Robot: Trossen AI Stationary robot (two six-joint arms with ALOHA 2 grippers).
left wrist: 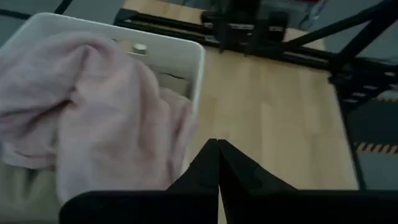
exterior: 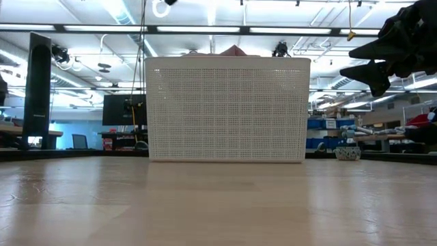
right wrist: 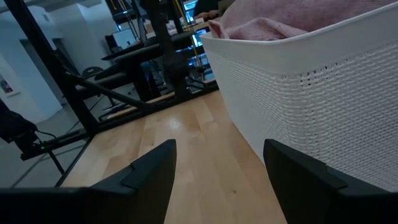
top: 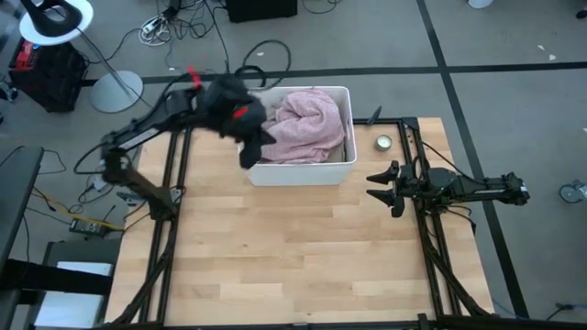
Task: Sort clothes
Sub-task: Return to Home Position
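Pink garment [top: 307,124] heaped in white bin [top: 303,173] at counter [top: 293,252] far edge, just right of left jaws, pinched shut, empty, above bin's left front corner; right jaws spread wide, empty, near right edge, farther off

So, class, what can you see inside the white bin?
A pale pink garment fills the white bin, heaped above its rim. Some olive-beige cloth shows beneath it; the left gripper, shut, hangs over one corner.
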